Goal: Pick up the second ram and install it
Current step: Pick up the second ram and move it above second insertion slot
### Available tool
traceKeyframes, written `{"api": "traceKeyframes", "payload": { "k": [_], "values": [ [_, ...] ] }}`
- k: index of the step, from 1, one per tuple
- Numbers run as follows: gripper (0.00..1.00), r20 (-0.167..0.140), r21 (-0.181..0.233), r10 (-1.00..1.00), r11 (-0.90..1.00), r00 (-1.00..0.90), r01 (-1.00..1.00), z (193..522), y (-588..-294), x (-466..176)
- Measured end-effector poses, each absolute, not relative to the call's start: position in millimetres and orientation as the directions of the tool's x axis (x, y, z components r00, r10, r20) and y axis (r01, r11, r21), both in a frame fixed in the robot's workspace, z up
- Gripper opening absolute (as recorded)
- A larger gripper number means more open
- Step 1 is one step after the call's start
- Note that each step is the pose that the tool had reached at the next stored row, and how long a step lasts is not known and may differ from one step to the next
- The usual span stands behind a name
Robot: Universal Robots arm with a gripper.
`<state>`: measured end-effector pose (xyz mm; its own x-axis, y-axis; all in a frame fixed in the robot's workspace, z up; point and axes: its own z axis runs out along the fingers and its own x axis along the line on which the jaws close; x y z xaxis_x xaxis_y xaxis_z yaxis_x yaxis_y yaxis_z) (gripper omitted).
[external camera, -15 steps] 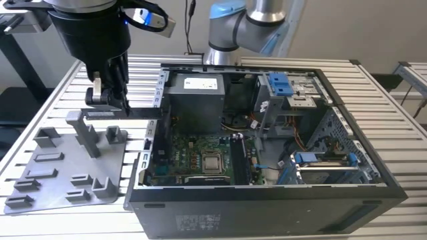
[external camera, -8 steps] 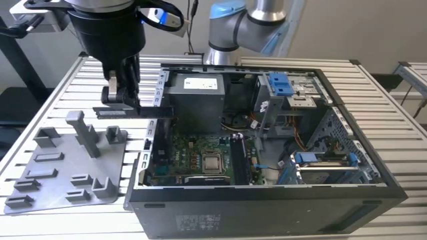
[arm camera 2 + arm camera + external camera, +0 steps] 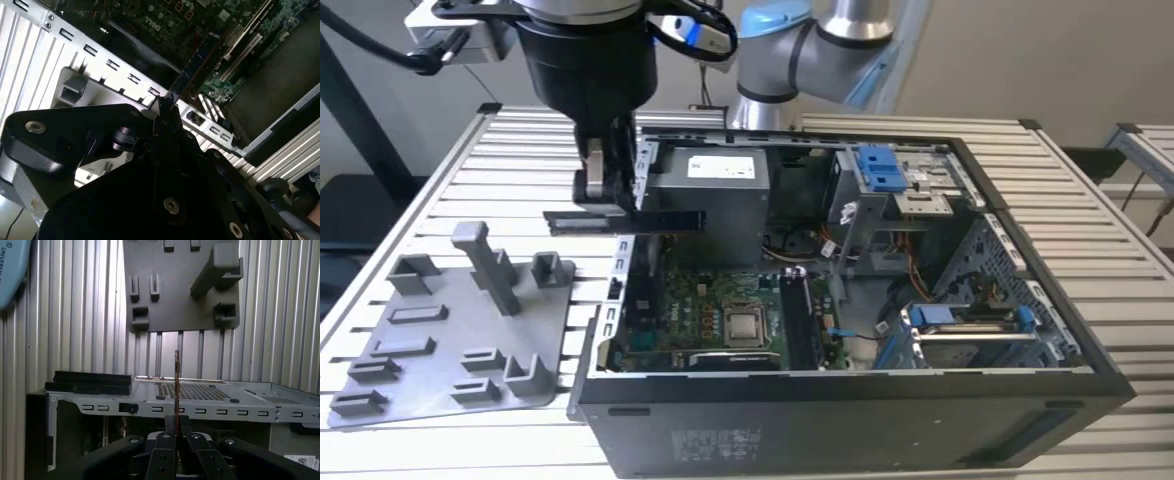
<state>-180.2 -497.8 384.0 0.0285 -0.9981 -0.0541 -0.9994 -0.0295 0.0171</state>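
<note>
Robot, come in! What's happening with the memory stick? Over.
Gripper shut on second ram. Ram in the air over the case wall, not installed. Wall right beneath it.

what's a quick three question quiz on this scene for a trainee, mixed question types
1. True or false: the gripper is shut on the second ram.
2. In the exterior view, on which side of the computer case does the grey tray lie?
3. The ram is: A) lying on the tray, B) seated in a motherboard slot, C) held in the air at the case's wall.
Key: 1 true; 2 the exterior view's left; 3 C.
</note>
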Motion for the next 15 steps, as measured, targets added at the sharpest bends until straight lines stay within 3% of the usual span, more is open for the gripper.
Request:
{"api": "traceKeyframes", "payload": {
  "k": [15],
  "values": [
    [0.14,-0.054,0.017,-0.998,-0.03,0.029,-0.999,384.0,-492.6,-132.4]
  ]
}}
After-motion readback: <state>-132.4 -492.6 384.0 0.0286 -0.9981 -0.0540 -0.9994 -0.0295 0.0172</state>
